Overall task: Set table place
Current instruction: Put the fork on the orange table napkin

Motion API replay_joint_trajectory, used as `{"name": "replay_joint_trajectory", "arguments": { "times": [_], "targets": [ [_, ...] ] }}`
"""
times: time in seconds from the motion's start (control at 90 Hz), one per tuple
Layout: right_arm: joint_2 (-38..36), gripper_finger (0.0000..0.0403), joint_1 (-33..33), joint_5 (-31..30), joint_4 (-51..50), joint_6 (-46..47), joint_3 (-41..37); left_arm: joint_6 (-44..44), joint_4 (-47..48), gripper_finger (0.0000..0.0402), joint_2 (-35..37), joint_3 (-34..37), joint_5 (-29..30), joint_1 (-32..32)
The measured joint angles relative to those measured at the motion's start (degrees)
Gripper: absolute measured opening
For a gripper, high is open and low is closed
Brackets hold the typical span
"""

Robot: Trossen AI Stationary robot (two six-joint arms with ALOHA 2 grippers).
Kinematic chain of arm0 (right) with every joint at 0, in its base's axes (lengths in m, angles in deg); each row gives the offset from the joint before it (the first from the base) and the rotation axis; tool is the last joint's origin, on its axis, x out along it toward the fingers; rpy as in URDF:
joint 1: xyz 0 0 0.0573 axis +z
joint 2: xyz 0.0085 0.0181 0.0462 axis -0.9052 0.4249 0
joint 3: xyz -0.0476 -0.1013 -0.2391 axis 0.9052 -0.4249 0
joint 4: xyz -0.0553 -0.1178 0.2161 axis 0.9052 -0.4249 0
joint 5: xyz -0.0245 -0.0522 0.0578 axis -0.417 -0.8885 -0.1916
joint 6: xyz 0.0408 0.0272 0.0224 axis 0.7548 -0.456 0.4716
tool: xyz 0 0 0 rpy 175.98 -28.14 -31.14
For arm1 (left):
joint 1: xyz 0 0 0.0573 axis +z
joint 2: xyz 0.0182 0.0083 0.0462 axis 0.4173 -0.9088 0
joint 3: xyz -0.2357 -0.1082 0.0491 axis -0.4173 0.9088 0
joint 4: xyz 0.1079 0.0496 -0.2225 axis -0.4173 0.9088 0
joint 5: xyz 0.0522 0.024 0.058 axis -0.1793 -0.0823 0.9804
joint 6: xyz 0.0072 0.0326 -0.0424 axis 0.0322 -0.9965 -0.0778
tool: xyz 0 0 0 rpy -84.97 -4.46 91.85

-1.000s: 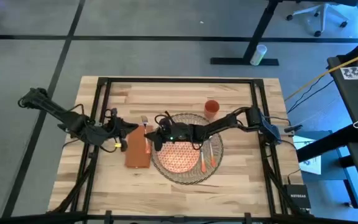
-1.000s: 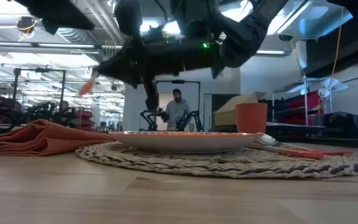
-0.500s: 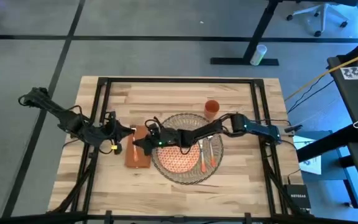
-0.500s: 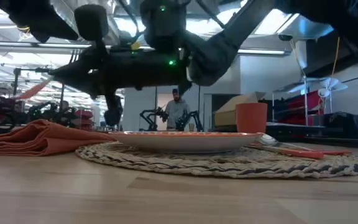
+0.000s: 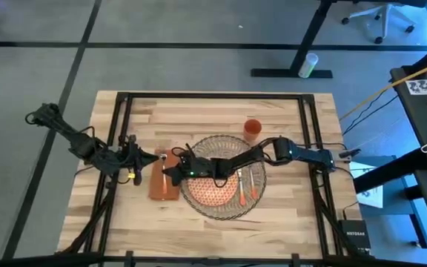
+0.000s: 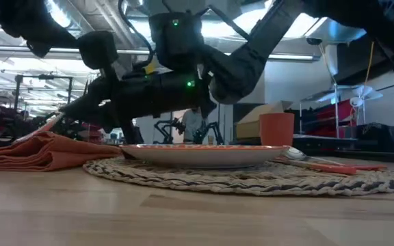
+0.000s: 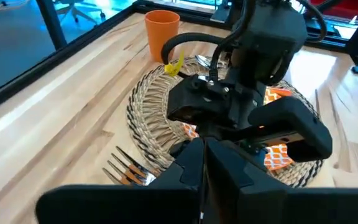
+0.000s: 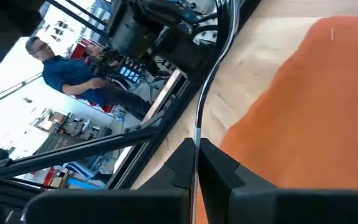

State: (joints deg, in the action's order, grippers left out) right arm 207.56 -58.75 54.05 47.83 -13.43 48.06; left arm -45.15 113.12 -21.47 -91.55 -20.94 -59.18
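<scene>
Right gripper (image 5: 166,176) clamped on the fork (image 5: 164,182), now low over the napkin (image 5: 161,187).
A second ago it held the fork higher, nearer the plate (image 5: 215,189); left gripper (image 5: 148,156), fingers together, waits just beside the napkin on the table (image 5: 199,119). A person (image 8: 82,78) stands in the room beyond.

Orange plate (image 5: 215,190) on woven placemat (image 5: 237,146), napkin (image 5: 156,190) beside, wooden table (image 5: 199,119)

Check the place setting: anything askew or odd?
Nothing stands out. The plate sits on the placemat, the cup is upright beyond it, and two utensils lie to its right. The right gripper is holding the fork over the napkin.
</scene>
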Motion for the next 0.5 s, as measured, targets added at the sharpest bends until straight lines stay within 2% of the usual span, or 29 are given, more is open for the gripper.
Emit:
{"name": "replay_joint_trajectory", "arguments": {
  "times": [0.233, 0.5],
  "targets": [
    [-0.2, 0.0010, 0.3, -1.0, -2.0, 1.1, 0.1, 0.0, 0.0, 0.0000, 0.0, 0.0, 0.0, 0.0],
    [-0.2, 0.0054, 0.3, -1.5, -1.8, 1.0, 0.0, 0.2, 0.0, 0.0000, 0.0, 0.0, 0.0, 0.0]
  ]
}}
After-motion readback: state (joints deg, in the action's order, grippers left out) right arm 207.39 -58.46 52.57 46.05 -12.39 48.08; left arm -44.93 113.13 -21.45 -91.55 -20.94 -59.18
